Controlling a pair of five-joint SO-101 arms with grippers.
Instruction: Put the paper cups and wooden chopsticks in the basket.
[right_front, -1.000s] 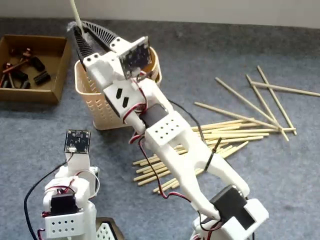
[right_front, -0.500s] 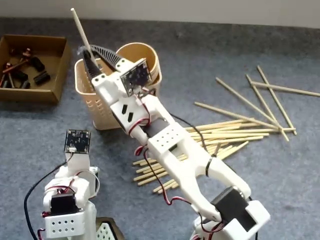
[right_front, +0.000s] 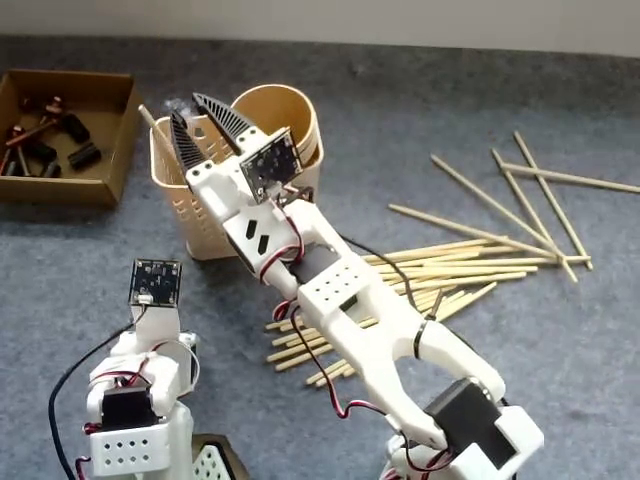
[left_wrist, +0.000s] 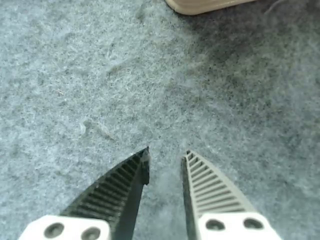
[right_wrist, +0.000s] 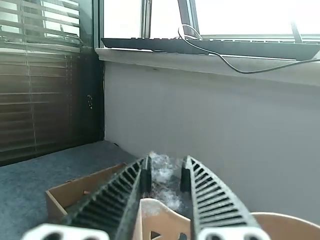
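- Right claw hung just above the basket, its jaws partly open and gripping nothing. Half a second earlier they had been clamped on a chopstick standing upright over the basket.
- That chopstick had dropped inside the basket. Only its tip poked out over the rim, on the side towards the cardboard box.
- One paper cup appeared to sit in the basket too, at the side farthest from the box.
- So one more stick looked delivered, but the job seemed far from done. A pile of chopsticks lay on the desk well apart from the basket, with several loose chopsticks farther out again.
- Left claw was slightly parted and empty, pointing at bare desk near the basket's foot. That arm had not moved.
- Next, in my judgement, the right arm would need to swing away from the basket to the pile for another stick.
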